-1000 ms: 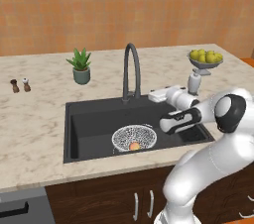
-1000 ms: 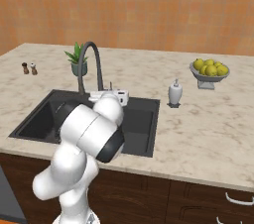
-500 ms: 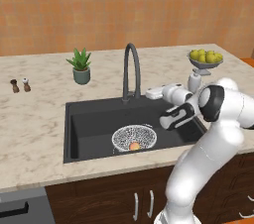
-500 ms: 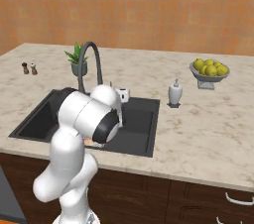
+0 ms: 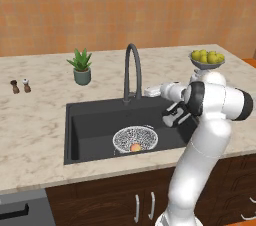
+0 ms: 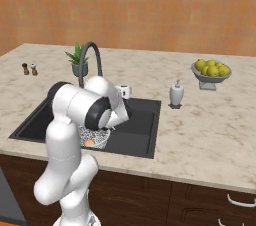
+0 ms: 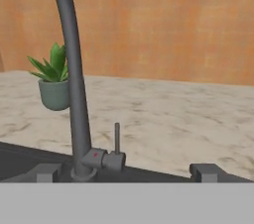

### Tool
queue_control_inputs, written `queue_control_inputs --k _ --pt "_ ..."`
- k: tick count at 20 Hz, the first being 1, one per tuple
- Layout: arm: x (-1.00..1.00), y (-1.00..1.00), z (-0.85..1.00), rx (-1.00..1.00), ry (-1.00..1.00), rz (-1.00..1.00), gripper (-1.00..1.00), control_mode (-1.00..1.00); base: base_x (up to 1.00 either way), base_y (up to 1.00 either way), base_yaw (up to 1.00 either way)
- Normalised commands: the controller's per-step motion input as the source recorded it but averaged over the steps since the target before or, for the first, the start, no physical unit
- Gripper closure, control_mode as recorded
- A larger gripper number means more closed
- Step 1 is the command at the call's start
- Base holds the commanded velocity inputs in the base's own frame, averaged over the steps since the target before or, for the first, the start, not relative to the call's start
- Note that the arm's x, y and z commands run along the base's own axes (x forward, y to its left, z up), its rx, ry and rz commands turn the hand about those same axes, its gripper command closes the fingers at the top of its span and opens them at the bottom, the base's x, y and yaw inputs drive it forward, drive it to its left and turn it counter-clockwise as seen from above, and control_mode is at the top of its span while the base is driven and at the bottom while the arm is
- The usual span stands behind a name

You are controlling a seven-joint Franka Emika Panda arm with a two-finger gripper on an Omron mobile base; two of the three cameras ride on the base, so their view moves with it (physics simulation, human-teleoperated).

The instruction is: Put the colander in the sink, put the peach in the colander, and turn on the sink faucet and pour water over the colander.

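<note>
While the big stone table (image 5: 40, 120) runs wide under everything, the sink (image 5: 90, 125) sits in its middle, near the front edge. It is a deep black box.

The sink faucet (image 5: 132, 70) stands at the back edge of the sink, tall and thin, bent over like a hook. It looks hard and stiff, so it will not bend or squash. It may be a bit smooth and slippy. At its foot a small lever (image 7: 117, 141) sticks straight up from a short stub. I think that lever is the part to push, low down where it meets the stub, and with a soft push, since it looks thin.

The claw (image 7: 126, 172) is low over the back of the sink, facing the faucet foot. Its two tips are wide apart and hold nothing. The lever stands between them, a little further back.

The colander (image 5: 135, 139) rests on the sink floor, toward the front. It looks light and full of tiny holes, so water should run through it. The peach (image 5: 135, 147) lies inside it, near its front side. It is small, round and likely soft.

A fruit bowl (image 5: 207, 61) near the table's right end holds yellow lemons (image 5: 206, 56). A little plant pot (image 5: 81, 67) sits behind the sink's left side.
</note>
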Motion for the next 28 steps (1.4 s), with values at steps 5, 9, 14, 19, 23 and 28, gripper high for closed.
queue_control_inputs --k 5,9,14,19,23,28 --pt "0.28 0.11 -0.10 0.00 -0.03 0.00 -1.00 -1.00 0.00 0.00 0.00" --pt "0.21 0.14 -0.12 0.00 -0.03 0.00 -1.00 -1.00 0.00 0.00 0.00" --pt "0.21 0.17 -0.12 0.00 -0.03 0.00 -1.00 -1.00 0.00 0.00 0.00" --pt "0.18 0.16 -0.10 0.00 -0.03 0.00 -1.00 -1.00 0.00 0.00 0.00" --pt "0.13 0.19 -0.16 0.00 -0.04 0.00 -1.00 -1.00 0.00 0.00 0.00" --pt "0.12 0.19 -0.24 0.00 -0.02 0.00 -1.00 -1.00 0.00 0.00 0.00"
